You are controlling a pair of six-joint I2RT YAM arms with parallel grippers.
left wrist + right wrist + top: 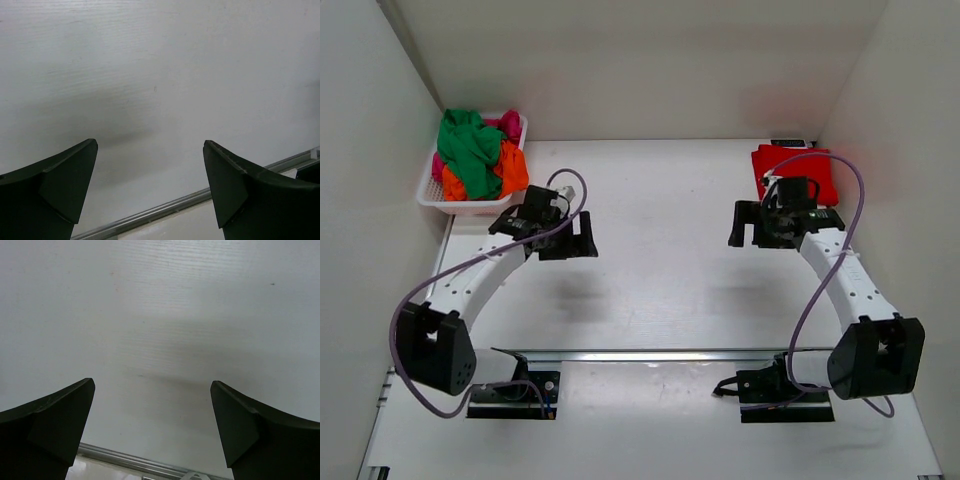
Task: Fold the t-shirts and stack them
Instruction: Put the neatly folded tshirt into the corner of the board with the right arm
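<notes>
A folded red t-shirt (790, 165) lies at the back right of the table, partly hidden by my right arm. Green (468, 148), orange (512, 170) and pink (508, 124) t-shirts are bunched in the basket at the back left. My left gripper (578, 240) is open and empty, held above the bare table just right of the basket. My right gripper (748, 228) is open and empty, just in front of the red shirt. Both wrist views show only bare table between the left gripper's wide-apart fingers (150, 165) and the right gripper's (152, 407).
A white lattice basket (432, 195) stands in the back left corner. White walls close the left, back and right sides. A metal rail (650, 355) runs across the near edge between the arm bases. A small dark object (788, 143) sits behind the red shirt.
</notes>
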